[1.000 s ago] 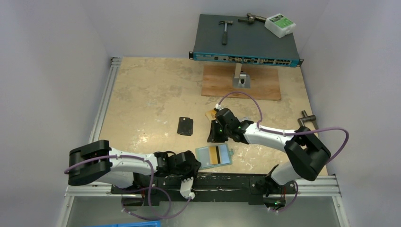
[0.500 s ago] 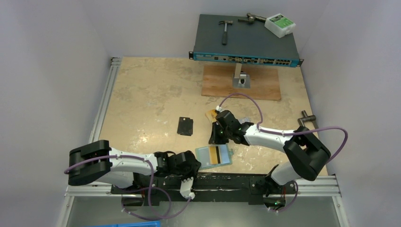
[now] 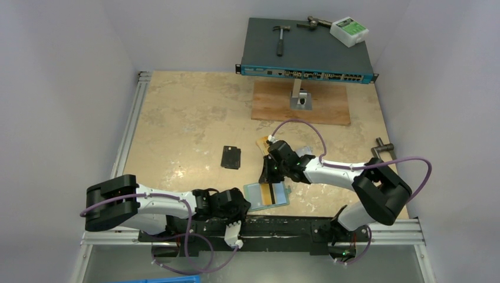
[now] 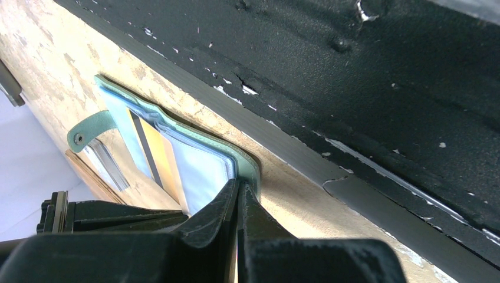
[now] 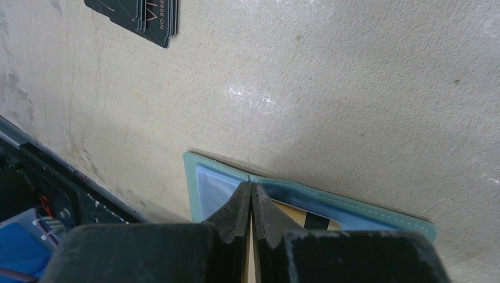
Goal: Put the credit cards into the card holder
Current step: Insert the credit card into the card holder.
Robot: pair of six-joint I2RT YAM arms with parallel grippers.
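Our right hand (image 5: 252, 191) is clenched, its black fingertips pressed together at the far edge of the card holder (image 5: 377, 215). We cannot tell whether a card is nipped between them. Our left hand (image 4: 237, 188) is clenched too, and its tips meet at the holder's near corner.

The holder lies open on the table (image 3: 188, 118), just beside the black rail (image 4: 383, 88) along the near edge. Its pale blue lining faces up and an orange card (image 3: 269, 193) with a dark stripe sits in it. Beyond the right hand we see another orange card (image 3: 262, 143) and a pale card (image 3: 303, 150). A black rectangle (image 3: 231, 157) lies apart, toward the left arm's side.

The table is mottled beige stone, lightly scuffed. Farther back a wooden board (image 3: 318, 109) rests on it. Behind that, a network switch (image 3: 306, 50) carries a hammer (image 3: 280, 38) and a white box (image 3: 349, 30). Plain pale walls close in around us.
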